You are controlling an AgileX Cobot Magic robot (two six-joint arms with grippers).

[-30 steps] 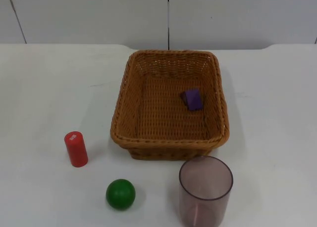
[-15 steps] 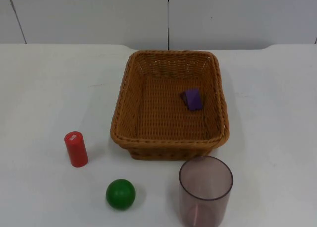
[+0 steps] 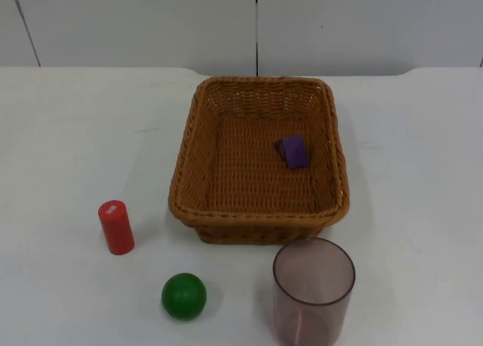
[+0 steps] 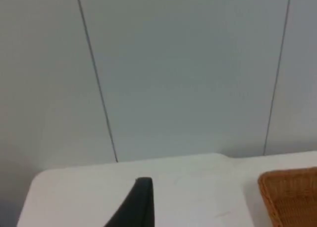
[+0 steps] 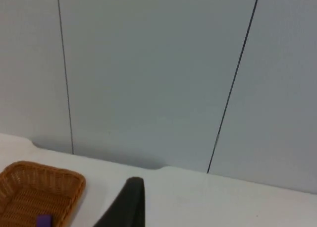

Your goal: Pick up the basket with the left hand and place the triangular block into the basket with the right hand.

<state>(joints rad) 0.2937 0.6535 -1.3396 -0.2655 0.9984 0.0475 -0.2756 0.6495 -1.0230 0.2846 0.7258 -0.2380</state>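
While the basket [image 3: 189, 146] sits flat on the white table [image 3: 75, 134], just ahead of the grey wall [image 3: 151, 21], the purple triangular block [image 3: 293, 151] already lies inside it. The block rests on the woven floor, toward the basket's right wall and a little to the far side of the middle, touching nothing but the weave.

The left gripper [image 4: 141, 202] hangs above the table near its far left part, looking toward the wall. A corner of the basket [image 4: 292, 195] stands off to its side, well apart from it. How wide this gripper stands I cannot tell, and it touches neither basket nor table. The left arm is moving.

The right gripper [image 5: 130, 202] hangs likewise over the table's far right part, facing the wall, with the basket [image 5: 34, 187] off to its other side and a bit of the block [image 5: 44, 220] visible within the rim. Its spread I cannot tell either, and it is apart from both basket and block. The right arm is moving too.

Nearer the camera in the top view stand three other things, all apart from the basket. A red cylinder [image 3: 115, 227] stands upright to the left of the basket's front corner. A green ball [image 3: 183, 295] lies between the cylinder and a clear cup [image 3: 312, 289]. The cup stands upright just before the basket's front rim, mouth up.
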